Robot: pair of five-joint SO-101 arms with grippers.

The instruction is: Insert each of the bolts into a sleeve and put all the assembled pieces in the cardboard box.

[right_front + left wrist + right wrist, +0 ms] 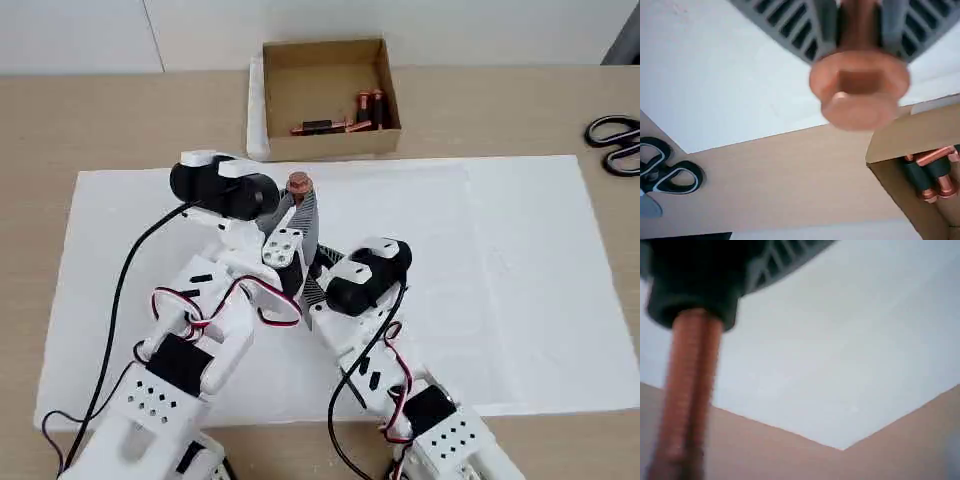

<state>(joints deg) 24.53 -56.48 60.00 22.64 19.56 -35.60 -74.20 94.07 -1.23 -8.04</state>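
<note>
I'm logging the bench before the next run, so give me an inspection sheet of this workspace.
Surface: white sheet over a tan table.
Job's things: bolt in the left gripper; black sleeve on a threaded copper shaft; assembled pieces in the cardboard box.
Clutter: scissors on the table, off the sheet; white strip beside the box.
Grippers: left gripper shut on the bolt; right gripper shut on the sleeve.
Cables: black and red-and-white leads along both arms.
Surroundings: white wall behind the table.
</note>
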